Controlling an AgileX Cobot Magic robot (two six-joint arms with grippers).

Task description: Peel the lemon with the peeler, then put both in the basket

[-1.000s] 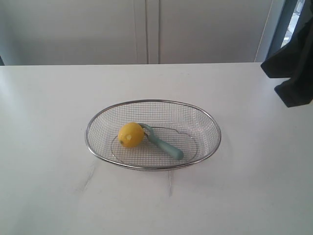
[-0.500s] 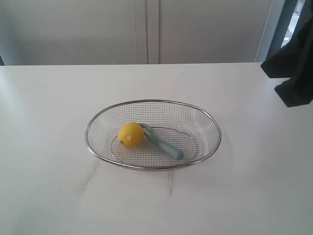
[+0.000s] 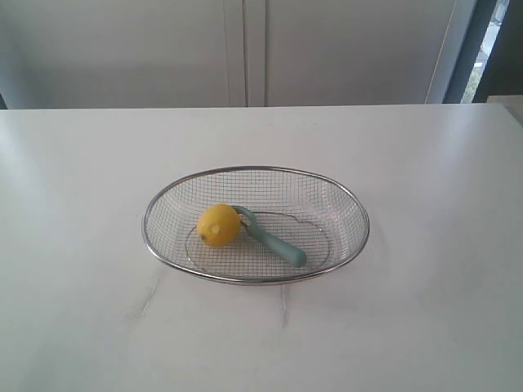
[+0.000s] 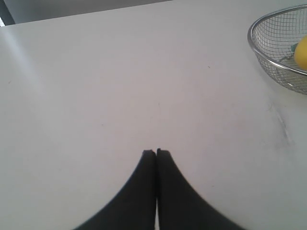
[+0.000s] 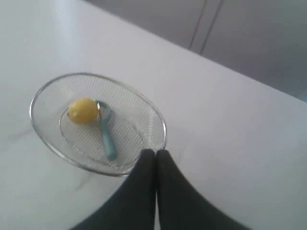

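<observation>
- The white table (image 3: 425,245) carries everything, and the basket (image 3: 255,169) stands near its middle.
- The basket is a shallow oval of silver wire mesh with a thick metal rim. It stands flat on the table and holds both of the other things.
- The left gripper (image 4: 156,152) has its two dark fingers pressed together at the tips with nothing between them. It hangs over bare table, well apart from the basket. Only a part of the basket's rim and mesh shows, at the edge of the left wrist view.
- The right gripper (image 5: 156,151) is also pinched tight, finger against finger, and holds nothing. It hangs above the table well back from the basket, on the side that the peeler's handle points toward. It hangs high above the basket's level.
- The peeler (image 3: 278,242) lies flat on the basket's mesh floor. Its curved metal head is against the lemon (image 3: 219,224), and its teal handle runs slantwise away from the fruit toward the basket's rim.
- The lemon sits on the basket's floor, off the basket's middle, touching the peeler's head. The side that shows is bright yellow, and whether any peel is off cannot be told.
</observation>
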